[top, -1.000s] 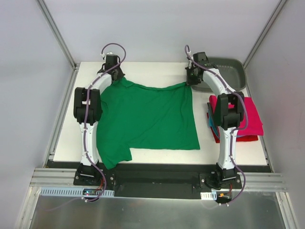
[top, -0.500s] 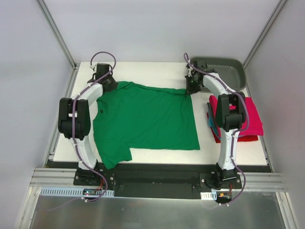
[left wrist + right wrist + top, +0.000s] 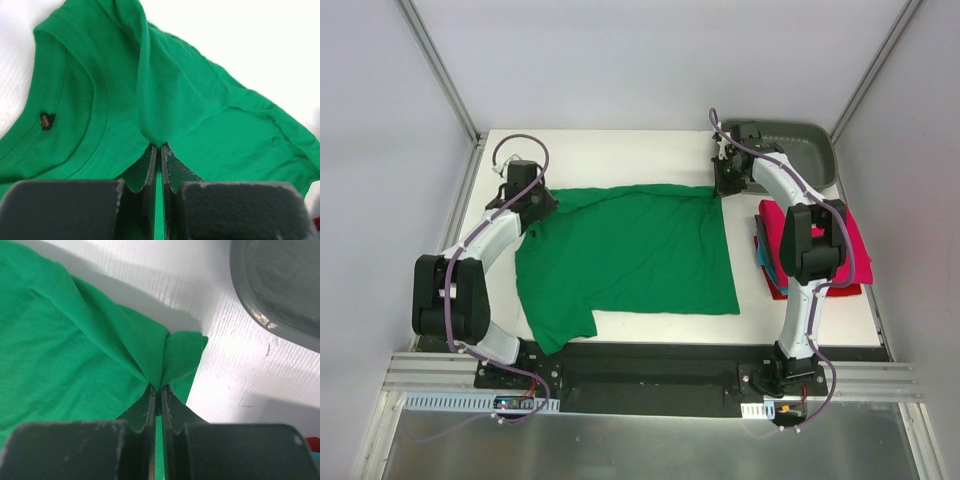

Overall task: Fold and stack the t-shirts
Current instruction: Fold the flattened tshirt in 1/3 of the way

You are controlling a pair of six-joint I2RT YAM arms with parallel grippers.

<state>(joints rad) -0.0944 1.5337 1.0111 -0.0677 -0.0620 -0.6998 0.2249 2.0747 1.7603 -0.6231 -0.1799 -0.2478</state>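
Green t-shirt (image 3: 630, 250) — neck label (image 3: 47, 120) seen close from left wrist.

Grey tray (image 3: 810, 155) occupies far-right corner of white table (image 3: 620, 150).

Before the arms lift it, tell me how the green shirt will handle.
Likely floppy: the green shirt bunches into folds at the left claw and right claw. Probably light: thin cloth, held by small pinches. Lifted, it should sag between the grips.
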